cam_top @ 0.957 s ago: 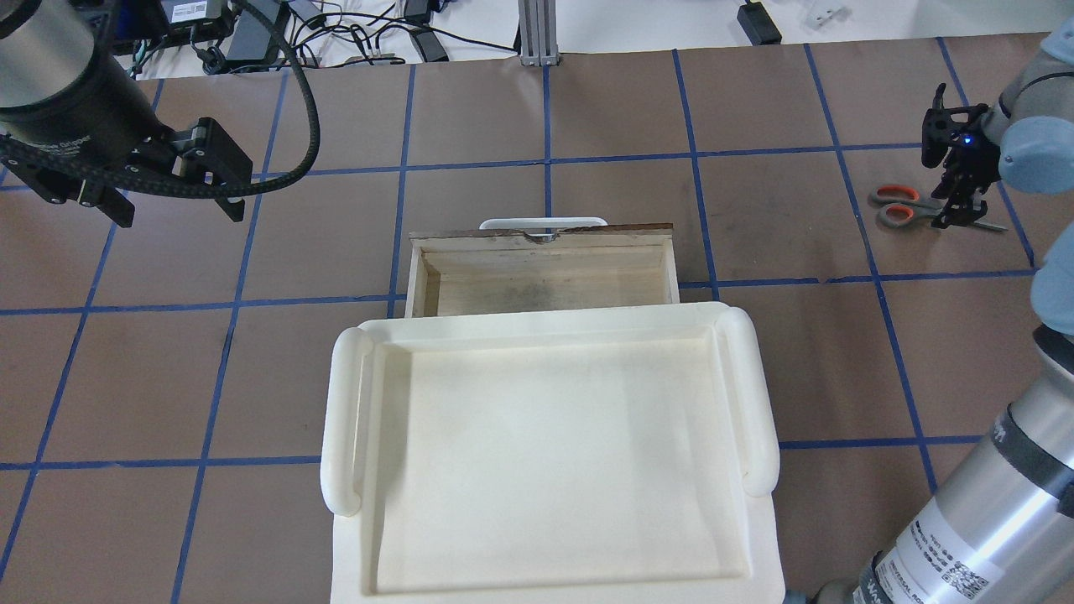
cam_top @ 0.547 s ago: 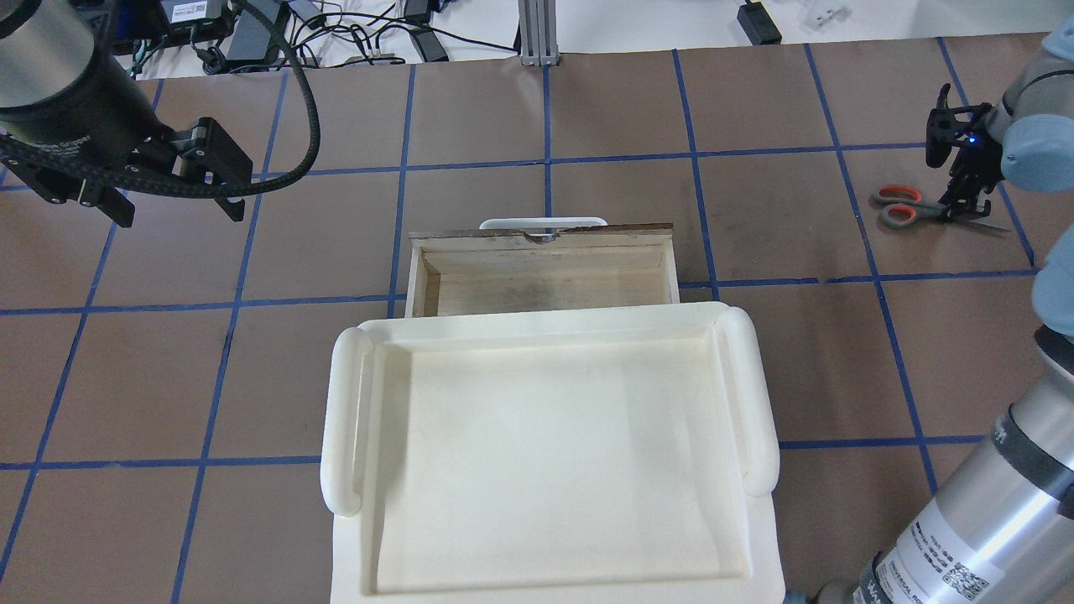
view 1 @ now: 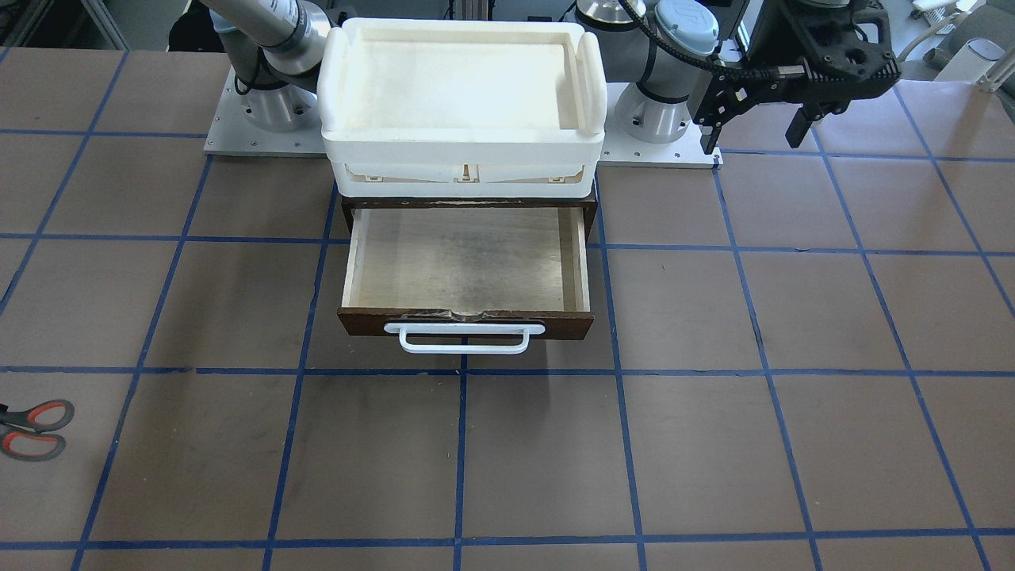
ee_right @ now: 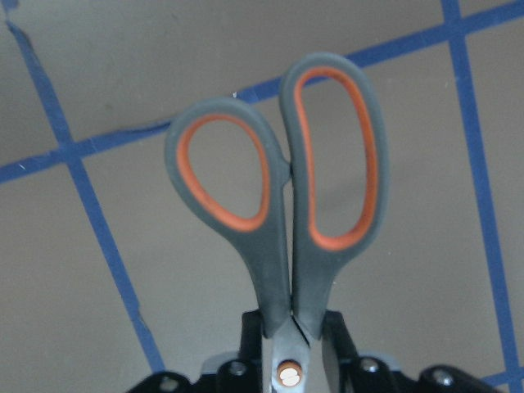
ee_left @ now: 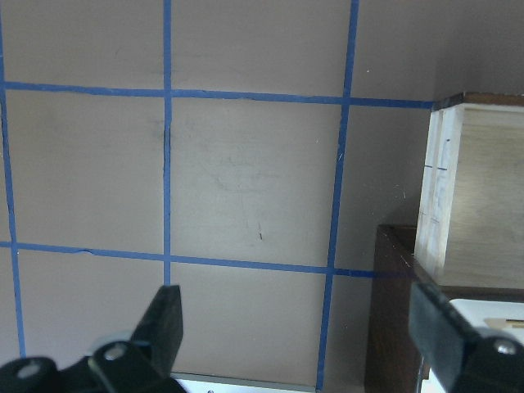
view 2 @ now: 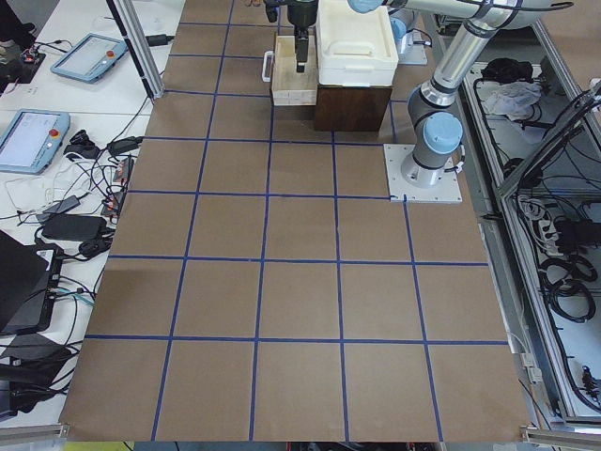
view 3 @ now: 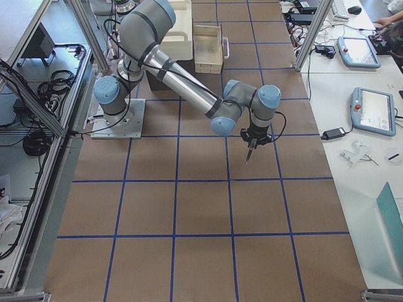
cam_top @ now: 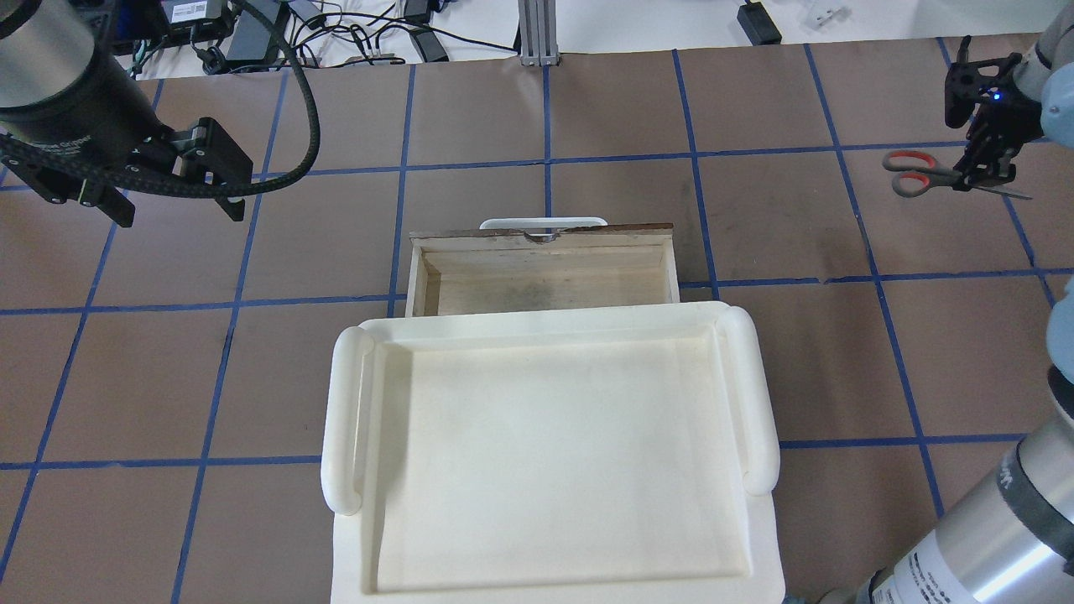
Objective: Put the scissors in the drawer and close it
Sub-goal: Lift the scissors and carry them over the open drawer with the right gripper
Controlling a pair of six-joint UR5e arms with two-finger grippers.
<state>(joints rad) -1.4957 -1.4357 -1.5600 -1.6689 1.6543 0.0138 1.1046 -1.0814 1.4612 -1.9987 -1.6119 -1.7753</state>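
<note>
The scissors point(cam_top: 919, 172), with grey handles and orange-lined loops, hang in my right gripper point(cam_top: 983, 172), which is shut on them near the pivot, above the table's far right. The right wrist view shows the scissors' handles point(ee_right: 278, 246) sticking out past the gripper point(ee_right: 288, 344). The handles also show at the left edge of the front view point(view 1: 32, 428). The drawer point(cam_top: 545, 285) stands pulled open and empty under the white tray, with its white handle point(view 1: 464, 337) facing away from me. My left gripper point(cam_top: 180, 205) is open and empty, high at the far left.
A white plastic tray point(cam_top: 759, 403) sits on top of the dark cabinet over the drawer. The table is brown with a blue tape grid. Cables and power bricks point(cam_top: 352, 25) lie beyond the far edge.
My right gripper has closed on the scissors and lifted them off the table, moving up and away. The left arm and the drawer have not moved.
</note>
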